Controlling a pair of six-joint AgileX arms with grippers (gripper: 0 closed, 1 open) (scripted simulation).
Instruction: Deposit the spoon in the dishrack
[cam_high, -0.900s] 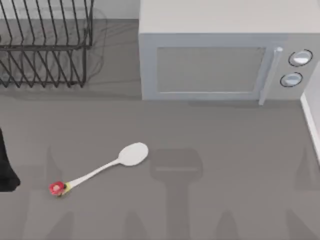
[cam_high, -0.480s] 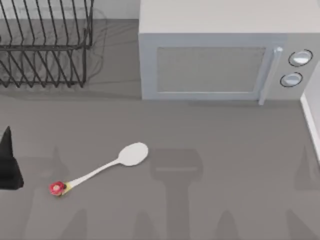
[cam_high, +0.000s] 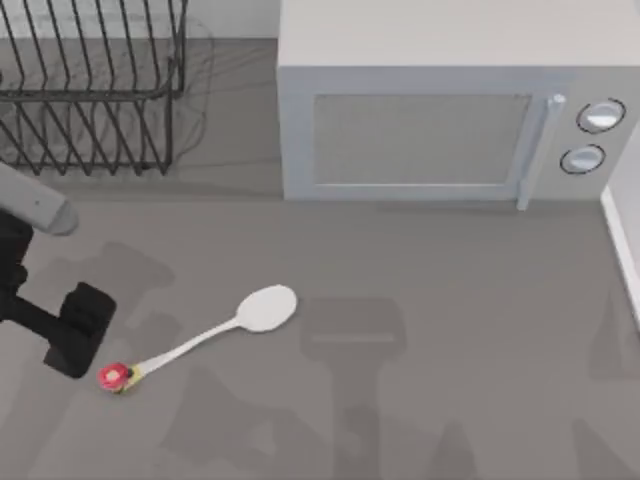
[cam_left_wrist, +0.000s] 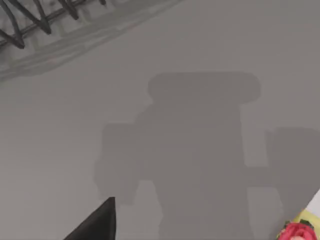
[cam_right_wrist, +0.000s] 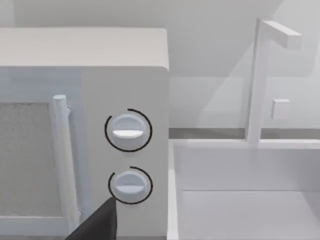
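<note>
The white spoon (cam_high: 235, 323) lies flat on the grey table, its oval bowl toward the middle and its red-and-yellow ornament (cam_high: 114, 376) at the left end. In the left wrist view the ornament (cam_left_wrist: 299, 231) shows at a corner. My left gripper (cam_high: 77, 334) hovers just left of and slightly behind the ornament, open and holding nothing; one black fingertip (cam_left_wrist: 98, 225) shows. The black wire dishrack (cam_high: 90, 95) stands at the back left, its bars (cam_left_wrist: 30, 20) far from the spoon. My right gripper is open, with one fingertip (cam_right_wrist: 98, 225) in front of the microwave's knobs.
A grey microwave (cam_high: 440, 110) with its door shut stands at the back, right of the dishrack. A white basin (cam_right_wrist: 250, 200) with an upright white post sits beside the microwave. Bare table runs between the spoon and the dishrack.
My left arm has come in from the left edge and swung right toward the spoon's ornament end. The spoon has not moved.
</note>
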